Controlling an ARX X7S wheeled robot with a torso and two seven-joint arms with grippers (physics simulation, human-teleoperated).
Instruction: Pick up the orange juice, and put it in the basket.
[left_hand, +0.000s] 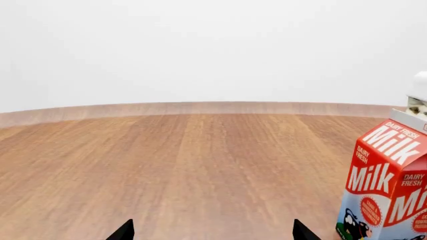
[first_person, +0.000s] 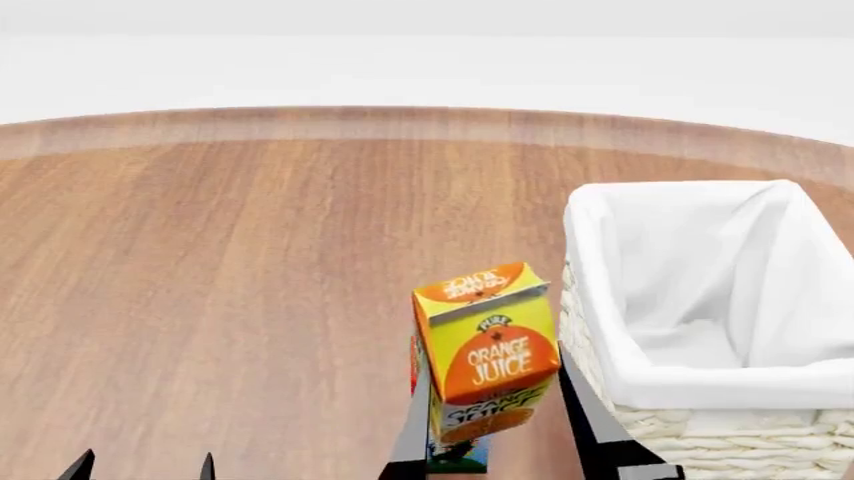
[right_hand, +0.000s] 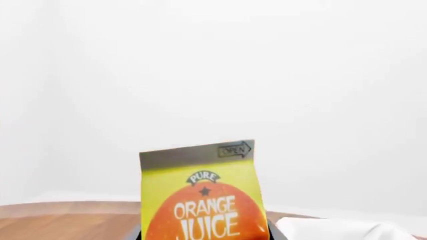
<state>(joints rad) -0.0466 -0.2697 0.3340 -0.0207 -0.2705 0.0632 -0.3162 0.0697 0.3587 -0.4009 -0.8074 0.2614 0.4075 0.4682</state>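
Observation:
The orange juice (first_person: 489, 345) is a yellow-and-orange gabled carton. It is held upright above the wooden table, just left of the basket (first_person: 627, 385), a large cream wicker basket with a white cloth lining. My right gripper (first_person: 497, 432) is shut on the carton's lower part, one grey finger on each side. In the right wrist view the orange juice (right_hand: 200, 200) fills the lower middle, with a white corner of the basket's cloth (right_hand: 347, 230) beside it. My left gripper (first_person: 143, 467) is open and empty at the near left, its tips apart over bare wood in the left wrist view (left_hand: 213, 235).
A red-and-white Milk carton (left_hand: 387, 190) stands on the table to the right of my left gripper. In the head view it is mostly hidden behind the held juice, with only its blue base (first_person: 461, 455) and a thin strip of its red left side showing. The wooden table (first_person: 214, 290) has a curved far edge.

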